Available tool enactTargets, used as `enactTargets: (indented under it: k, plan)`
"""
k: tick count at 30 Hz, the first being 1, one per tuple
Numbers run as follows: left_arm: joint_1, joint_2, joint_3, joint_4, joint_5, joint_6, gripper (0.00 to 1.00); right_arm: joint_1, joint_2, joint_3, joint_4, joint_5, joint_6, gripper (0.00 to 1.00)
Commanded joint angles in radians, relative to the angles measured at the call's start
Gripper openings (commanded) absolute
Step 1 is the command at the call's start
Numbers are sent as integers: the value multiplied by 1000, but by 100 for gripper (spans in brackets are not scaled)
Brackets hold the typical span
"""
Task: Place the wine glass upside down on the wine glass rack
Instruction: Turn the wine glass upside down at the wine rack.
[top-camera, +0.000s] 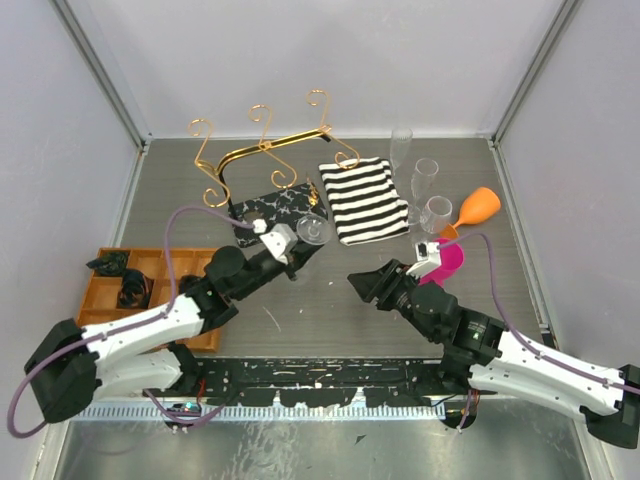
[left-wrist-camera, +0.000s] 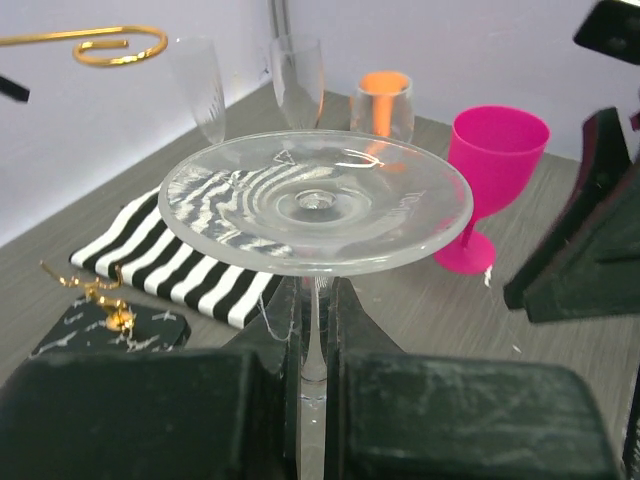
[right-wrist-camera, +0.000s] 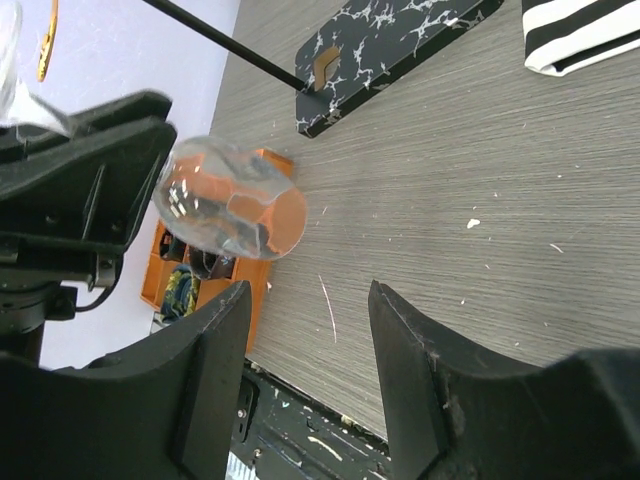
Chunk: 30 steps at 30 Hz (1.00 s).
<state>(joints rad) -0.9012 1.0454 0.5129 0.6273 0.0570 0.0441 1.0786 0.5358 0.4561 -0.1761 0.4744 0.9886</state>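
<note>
The left gripper was nearly shut, its 2 fingers clamped on the thin stem of the glass. In the left wrist view the round foot of the glass stood clear above the fingertips, facing the camera, with the stem running down between the pads. In the right wrist view the bowl lay on the other side of those fingers, close against the gripper body. The glass was off the table, just in front of the near right corner of the rack's base and next to the near left corner of the cloth. It touched neither the rack nor the cloth.

The rack stood at the far left of the table. Its gold scroll hooks rose above a black marbled base, and no glass hung on them.

The right gripper was about half open and held nothing. It hung over bare table to the right of the glass, its fingertips pointing toward it.

Beyond the cloth on the right stood 3 clear glasses. An orange glass lay tipped over beside them, and a pink goblet stood nearer, partly hidden by the right arm. An orange tray with dark items in its compartments sat at the left edge of the table.
</note>
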Motion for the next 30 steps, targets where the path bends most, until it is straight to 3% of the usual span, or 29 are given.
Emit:
enactTargets:
  k: [1, 13, 30]
  plan:
    - [-10, 129, 104, 198, -26, 34, 0, 0, -35, 3, -10, 45, -11, 56]
    - [0, 479, 381, 365, -114, 67, 0, -1, -131, -14, -92, 92, -6, 56]
    - [76, 710, 503, 537, -249, 42, 0, 0, -136, 1, -106, 99, -38, 56]
